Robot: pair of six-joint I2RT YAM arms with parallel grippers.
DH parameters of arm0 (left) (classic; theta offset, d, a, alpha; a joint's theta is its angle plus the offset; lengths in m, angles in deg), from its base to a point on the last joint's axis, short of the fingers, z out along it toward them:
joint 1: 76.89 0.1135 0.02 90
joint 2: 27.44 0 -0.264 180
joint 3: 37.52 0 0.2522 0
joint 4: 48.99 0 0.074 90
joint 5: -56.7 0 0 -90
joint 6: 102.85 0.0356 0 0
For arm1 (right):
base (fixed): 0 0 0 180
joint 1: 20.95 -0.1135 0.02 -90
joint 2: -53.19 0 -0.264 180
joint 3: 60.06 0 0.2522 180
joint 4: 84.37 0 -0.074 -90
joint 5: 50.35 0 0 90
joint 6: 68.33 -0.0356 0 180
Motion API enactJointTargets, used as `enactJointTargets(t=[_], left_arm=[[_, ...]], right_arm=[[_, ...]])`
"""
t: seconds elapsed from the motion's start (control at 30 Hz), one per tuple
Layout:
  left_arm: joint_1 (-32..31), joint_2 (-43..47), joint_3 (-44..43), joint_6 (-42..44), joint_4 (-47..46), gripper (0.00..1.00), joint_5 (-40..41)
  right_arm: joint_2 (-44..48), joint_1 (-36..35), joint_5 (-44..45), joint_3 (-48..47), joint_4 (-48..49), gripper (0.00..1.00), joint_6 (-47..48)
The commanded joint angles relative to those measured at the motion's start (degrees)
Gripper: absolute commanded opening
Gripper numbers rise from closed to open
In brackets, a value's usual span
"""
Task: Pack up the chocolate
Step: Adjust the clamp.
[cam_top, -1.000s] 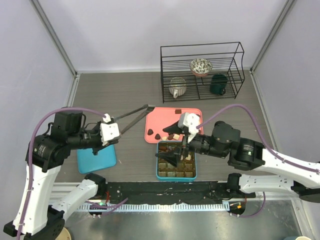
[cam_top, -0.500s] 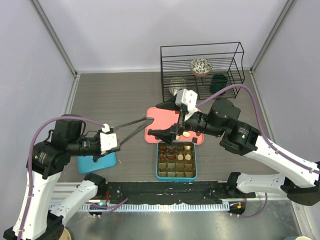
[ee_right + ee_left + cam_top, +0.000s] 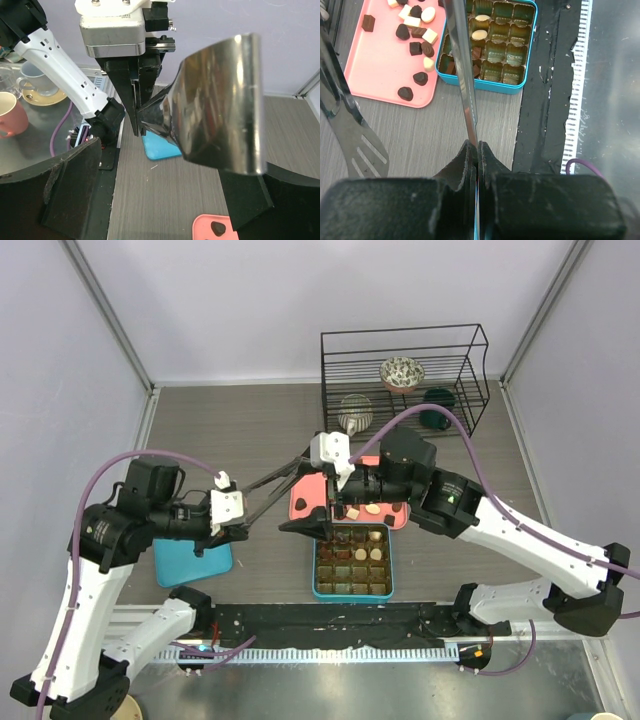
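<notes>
The left gripper (image 3: 474, 150) is pressed together on one arm of the metal tongs (image 3: 461, 75), so the second, slotted arm springs free beside it. We judge this a carrying hold, since squeezing would need both arms.

Off to the right, the teal box (image 3: 485, 86) sits on the table (image 3: 435, 135), some brown compartments filled and others bare. A blue lid (image 3: 192, 558) lies off to its left. Close beside the box is the pink tray (image 3: 375, 75), where the loose chocolate (image 3: 415, 48), dark, brown and cream, waits to be packed.

Over the tray, the right gripper (image 3: 160, 165) is spread wide about the tongs' shiny head. Whether it touches the metal we cannot tell, but it seems set to take or steady the tool.

Tongs and right arm hang across tray and box, hiding some pieces from above. Farthest off stands the wire rack (image 3: 400, 332) with its crockery, well apart.
</notes>
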Motion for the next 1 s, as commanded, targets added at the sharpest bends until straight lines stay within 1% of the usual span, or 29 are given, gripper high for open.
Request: enactJointTargets(t=[0.0, 0.1, 0.3, 0.37, 0.57, 0.77, 0.83, 0.97], left_arm=[[-0.26, -0.14, -0.92, -1.1, 16.66, 0.0, -2.73], [-0.26, -0.05, -1.19, -1.46, 16.66, 0.0, -3.78], [-0.34, -0.05, -1.63, -2.07, 16.75, 0.0, -4.13], [-0.43, 0.04, -1.71, -2.16, 16.75, 0.0, -4.05], [-0.61, 0.48, -1.89, -2.42, 16.75, 0.0, -3.87], [-0.87, 0.39, -2.33, -2.86, 16.75, 0.0, -3.78], [-0.87, 0.39, -2.33, -2.95, 16.84, 0.0, -3.87], [-0.87, 0.21, -2.42, -3.13, 16.75, 0.0, -3.87]], right_arm=[[0.0, 0.06, -1.13, -2.64, 3.85, 1.0, 1.38], [-0.18, 0.06, -0.52, -1.59, 8.06, 1.0, 0.77], [-1.85, -0.02, -2.27, -0.09, 15.36, 1.0, -1.95], [-2.64, -0.03, -2.62, 0.08, 16.43, 0.98, -2.65], [-4.66, -0.03, -4.03, -1.67, 15.03, 0.91, -2.66], [-6.16, -0.03, -4.47, -3.43, 12.04, 0.87, -1.43], [-6.16, 0.06, -4.38, -3.61, 12.04, 0.86, -1.16], [-6.16, -0.02, -3.77, -3.26, 14.23, 0.81, -1.51]])
